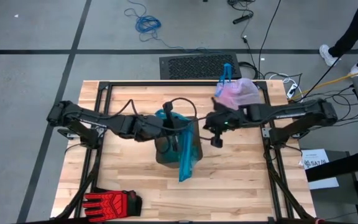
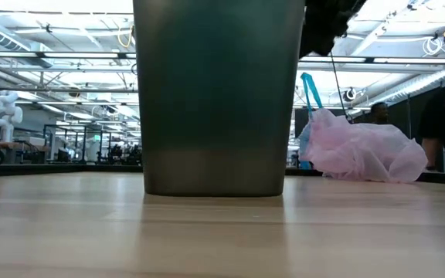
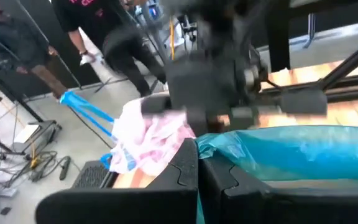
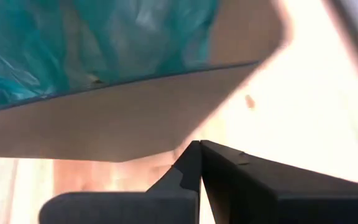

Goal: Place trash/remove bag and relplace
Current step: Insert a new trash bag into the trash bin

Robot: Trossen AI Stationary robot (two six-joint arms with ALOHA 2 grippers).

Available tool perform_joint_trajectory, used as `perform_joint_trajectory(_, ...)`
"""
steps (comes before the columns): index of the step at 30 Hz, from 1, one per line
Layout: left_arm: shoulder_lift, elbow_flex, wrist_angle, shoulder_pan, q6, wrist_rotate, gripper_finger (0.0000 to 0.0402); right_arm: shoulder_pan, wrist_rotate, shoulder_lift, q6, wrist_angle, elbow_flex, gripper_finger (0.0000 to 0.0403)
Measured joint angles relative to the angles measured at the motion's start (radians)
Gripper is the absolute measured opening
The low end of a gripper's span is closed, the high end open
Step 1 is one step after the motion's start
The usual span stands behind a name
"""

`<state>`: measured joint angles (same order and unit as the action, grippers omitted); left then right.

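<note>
Two claws noted, both pressed together. Found the left claw (image 3: 197,149) held up over the bin, right of its centre, pinching the teal bag (image 1: 188,158), with a sliver of teal film showing between the fingers. Found the right claw (image 4: 199,144) just beside the bin (image 1: 174,148) on its right, shut on nothing, the bag's teal film close ahead of it.

Judged the step in hand to be seating the new liner over the bin's mouth. Would have paid to draw the pinched edge outward and down over the lip rather than straight up, so as not to lift or tip the bin. Would also have paid to give the right claw the opposite edge, spreading the mouth evenly. Thin film, so likely to slip or tear under a hard tug.

Saw the bin upright near the middle of the tabletop (image 1: 241,186). Saw the teal bag held up above its top, long axis running from the far edge toward the near edge, loose tail pointing at the near edge and a little right, hanging in the air past the near rim.

Spotted the pink bag (image 1: 240,93) slumped at the tabletop's far edge, right of centre, blue tie (image 2: 310,89) sticking upward. Could not make out any paper wads. Left the glove (image 1: 112,202) alone, at the near left corner.
</note>
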<state>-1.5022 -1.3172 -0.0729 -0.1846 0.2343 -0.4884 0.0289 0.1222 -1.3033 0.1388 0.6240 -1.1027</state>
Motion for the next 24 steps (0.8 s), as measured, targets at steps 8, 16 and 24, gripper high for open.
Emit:
perform_joint_trajectory(8,0.012,0.001,0.01,0.001,0.017,0.017,0.0,0.102,0.116,0.149,-0.047,-0.067,-0.001,0.0)
perform_joint_trajectory(16,0.063,-0.001,0.05,0.001,0.015,0.07,0.0,0.217,0.074,0.055,-0.186,-0.316,-0.001,0.0)
perform_joint_trajectory(24,0.07,-0.001,0.027,0.001,0.016,0.07,0.0,0.188,-0.03,-0.103,-0.254,-0.602,-0.001,0.0)
